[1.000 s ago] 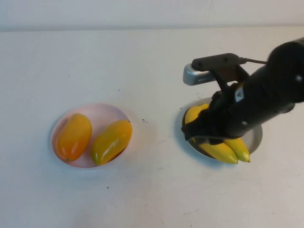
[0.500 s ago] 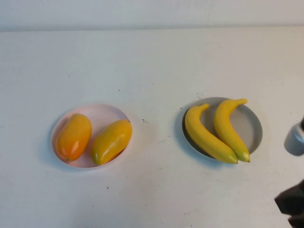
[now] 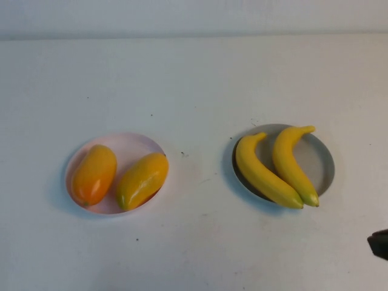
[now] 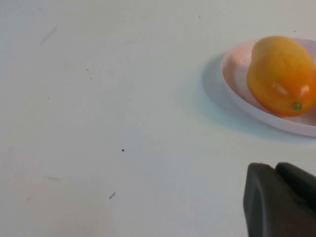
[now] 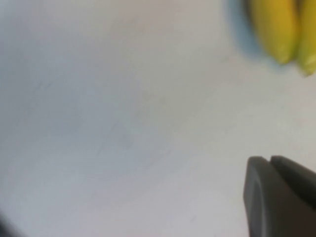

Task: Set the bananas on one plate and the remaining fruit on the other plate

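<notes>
While a second ago the right arm hung over the grey-blue plate (image 3: 324,167), now it is pulled back, and only a dark bit shows at 4 o'clock by the edge. The right gripper (image 5: 276,195) has its jaws pressed together, holding nothing. The left gripper (image 4: 279,197) is shut too, near the pink plate (image 3: 130,144). Both bananas (image 3: 264,173) lie side by side on the grey-blue plate at 3 o'clock. Both mango fruits (image 3: 142,180) sit on the pink plate at 9 o'clock. The bench (image 3: 194,79) has lots of room in the middle and at 12 o'clock.
</notes>
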`<action>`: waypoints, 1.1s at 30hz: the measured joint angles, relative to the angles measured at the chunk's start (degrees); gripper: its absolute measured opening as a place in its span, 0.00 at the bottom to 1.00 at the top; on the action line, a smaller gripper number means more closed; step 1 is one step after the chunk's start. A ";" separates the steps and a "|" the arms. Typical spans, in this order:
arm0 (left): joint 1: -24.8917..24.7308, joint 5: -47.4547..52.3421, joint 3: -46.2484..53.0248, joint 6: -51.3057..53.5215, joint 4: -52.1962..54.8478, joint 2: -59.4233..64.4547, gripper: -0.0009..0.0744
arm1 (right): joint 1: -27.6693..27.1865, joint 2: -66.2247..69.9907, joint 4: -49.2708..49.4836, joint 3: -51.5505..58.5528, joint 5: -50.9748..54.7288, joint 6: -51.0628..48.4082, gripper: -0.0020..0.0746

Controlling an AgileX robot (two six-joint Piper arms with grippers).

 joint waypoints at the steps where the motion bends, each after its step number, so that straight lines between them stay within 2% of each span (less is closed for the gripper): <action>1: 0.00 0.00 0.00 0.00 0.00 0.00 0.01 | -1.49 -1.39 0.10 3.05 -3.24 -0.10 0.01; 7: 0.00 0.00 0.00 0.00 0.00 0.00 0.01 | -13.89 -16.44 -0.12 26.06 -30.85 -0.23 0.01; 10: 0.00 0.00 0.00 0.00 0.00 0.00 0.01 | -18.52 -24.45 -0.19 37.59 -41.64 -0.23 0.01; 13: 0.00 0.00 0.00 0.00 0.00 0.00 0.01 | -22.12 -32.61 -0.19 44.52 -48.14 -0.23 0.01; 17: 0.00 0.00 0.00 0.00 0.00 0.00 0.01 | -25.64 -40.44 -0.19 45.71 -46.68 -0.23 0.01; 21: 0.00 0.00 0.00 0.00 0.00 0.00 0.01 | -26.45 -45.77 -0.08 45.71 -41.78 -0.23 0.01; 26: 0.00 0.00 0.00 0.00 0.00 0.00 0.01 | -26.63 -46.11 0.24 45.71 -34.77 -0.23 0.01; 33: 0.00 0.00 0.00 0.00 0.00 0.00 0.01 | -26.73 -46.11 0.60 45.71 -33.70 -0.23 0.01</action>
